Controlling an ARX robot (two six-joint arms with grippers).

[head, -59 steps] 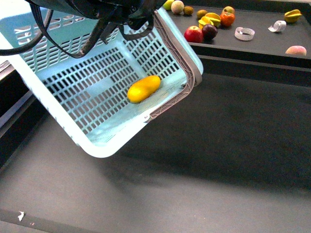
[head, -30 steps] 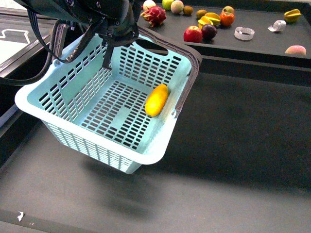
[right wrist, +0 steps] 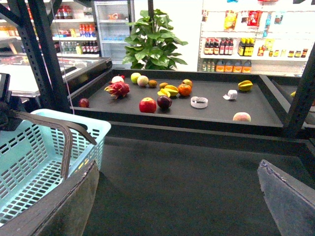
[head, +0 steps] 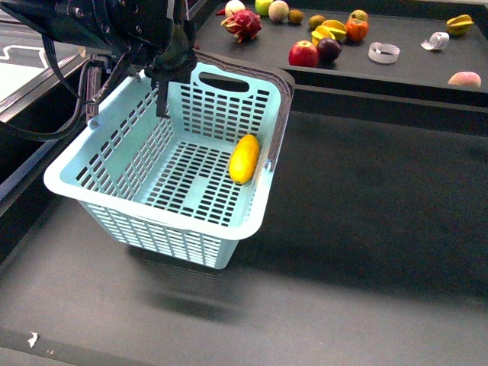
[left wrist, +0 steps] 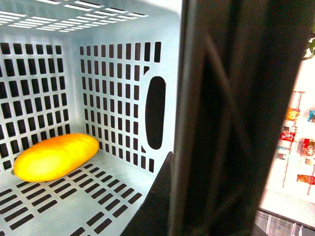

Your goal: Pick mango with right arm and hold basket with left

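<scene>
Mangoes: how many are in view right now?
1. The mango lies on the floor of the basket, against its right wall; none shows among the shelf fruit, though some may be hidden.

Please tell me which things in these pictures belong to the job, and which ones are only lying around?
Job:
- mango, lying inside the basket
- basket, held up at its rim by the left end effector
- right end effector, open and empty

Lying about, on the far shelf:
- apple
- plum
- dragon fruit
- star fruit
- tape roll
- peach

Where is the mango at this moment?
In the front view, the mango lies inside the light blue basket, on its floor against the right wall.
</scene>
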